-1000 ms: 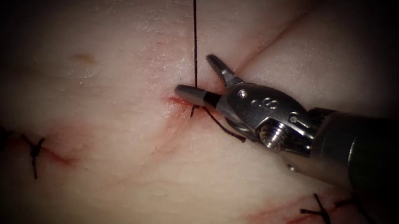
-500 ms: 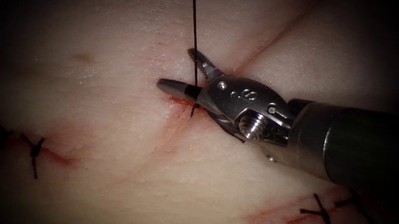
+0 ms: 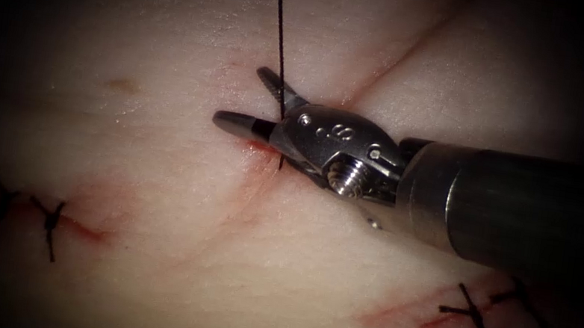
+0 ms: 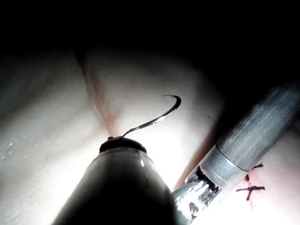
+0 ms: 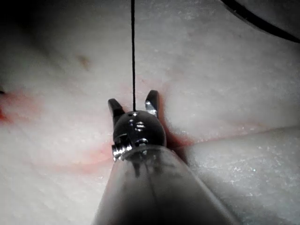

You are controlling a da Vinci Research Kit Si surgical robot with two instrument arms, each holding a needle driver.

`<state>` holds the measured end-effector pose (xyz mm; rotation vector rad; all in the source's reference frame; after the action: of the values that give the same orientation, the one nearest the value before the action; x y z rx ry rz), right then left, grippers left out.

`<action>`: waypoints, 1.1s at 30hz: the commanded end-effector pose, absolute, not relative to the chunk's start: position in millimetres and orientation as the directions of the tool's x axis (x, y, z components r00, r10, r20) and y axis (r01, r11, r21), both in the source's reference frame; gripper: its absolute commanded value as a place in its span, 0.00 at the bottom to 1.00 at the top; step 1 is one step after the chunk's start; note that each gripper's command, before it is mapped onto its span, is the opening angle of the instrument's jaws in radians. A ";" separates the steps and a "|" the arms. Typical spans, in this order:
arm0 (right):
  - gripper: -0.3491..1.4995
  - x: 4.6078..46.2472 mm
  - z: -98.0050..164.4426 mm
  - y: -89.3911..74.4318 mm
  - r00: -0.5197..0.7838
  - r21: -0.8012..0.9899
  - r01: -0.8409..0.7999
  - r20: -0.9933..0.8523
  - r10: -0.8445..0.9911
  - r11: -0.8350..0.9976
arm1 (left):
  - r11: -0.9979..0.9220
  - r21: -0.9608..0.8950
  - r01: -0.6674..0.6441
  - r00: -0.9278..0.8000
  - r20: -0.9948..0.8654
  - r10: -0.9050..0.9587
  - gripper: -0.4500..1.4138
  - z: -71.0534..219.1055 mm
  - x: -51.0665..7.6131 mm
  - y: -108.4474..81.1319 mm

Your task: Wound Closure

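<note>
The right tool (image 3: 258, 103), stamped "S" on its wrist, lies low over the cut (image 3: 256, 182) in the tissue (image 3: 142, 272), jaws apart astride the taut thread (image 3: 280, 27), gripping nothing. The left wrist view shows the left tool (image 4: 119, 140) holding the needle (image 4: 161, 115) by its tail, clear of the tissue; whether those jaws are closed I cannot tell. Finished stitches (image 3: 472, 313) lie nearby.

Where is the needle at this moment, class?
In the left wrist view the needle is held at one end by the left arm's tool, its curve arching free above the tissue, not in it, beside the right arm's tool.
</note>
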<state>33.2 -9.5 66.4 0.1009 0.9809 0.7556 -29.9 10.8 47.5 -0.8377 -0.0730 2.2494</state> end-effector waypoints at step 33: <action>0.75 6.8 58.3 -13.5 0.382 0.226 -0.627 -0.744 0.548 0.745 | -0.724 -0.495 -0.480 -0.406 -0.607 0.683 0.00 49.4 -21.0 0.7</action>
<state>6.4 -12.9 57.5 -0.1064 0.9089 0.7512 -20.1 0.3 48.7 -1.0909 -0.3369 2.1388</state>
